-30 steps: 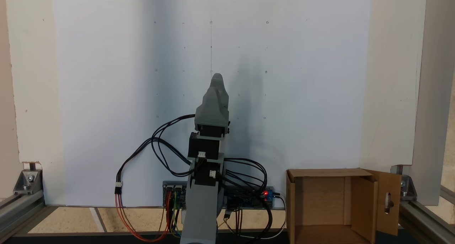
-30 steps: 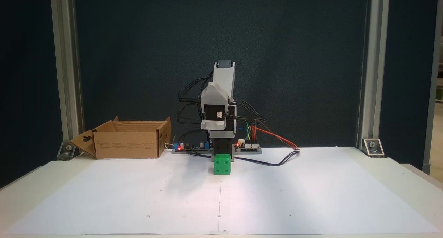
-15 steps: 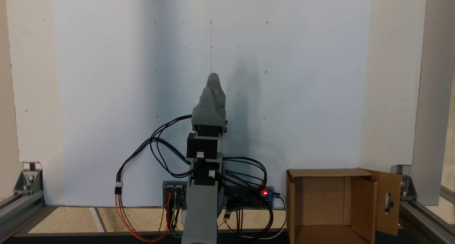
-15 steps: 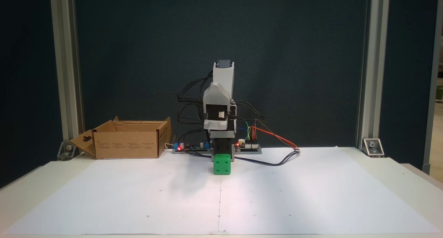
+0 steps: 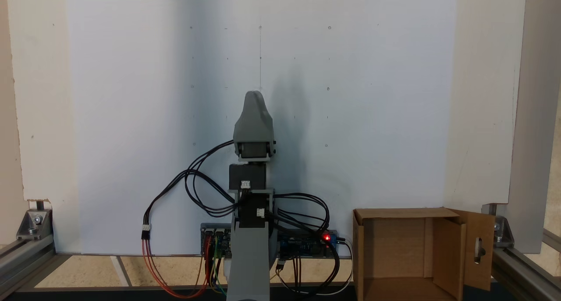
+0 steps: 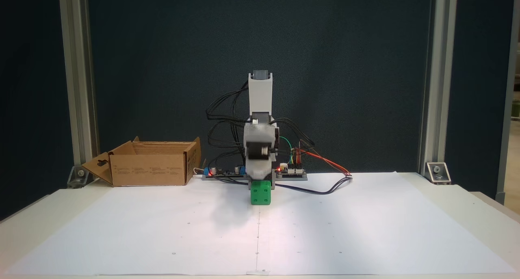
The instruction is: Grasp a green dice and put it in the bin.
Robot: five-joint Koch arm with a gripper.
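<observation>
The small bright green cube (image 6: 260,193) is seen resting on the white paper sheet (image 6: 325,230), directly below the grey gripper (image 6: 260,174). Claw state cannot be told. The brown corrugated cardboard box (image 6: 150,164) stands well apart, at frame left.

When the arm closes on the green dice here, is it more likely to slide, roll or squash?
The green dice sits flat on the white paper, so a nudge would probably slide it, not roll it. Its rounded edges and glossy-looking faces suggest an off-centre pinch might twist it. It looks rigid and probably light. The end effector hangs just above it.
</observation>
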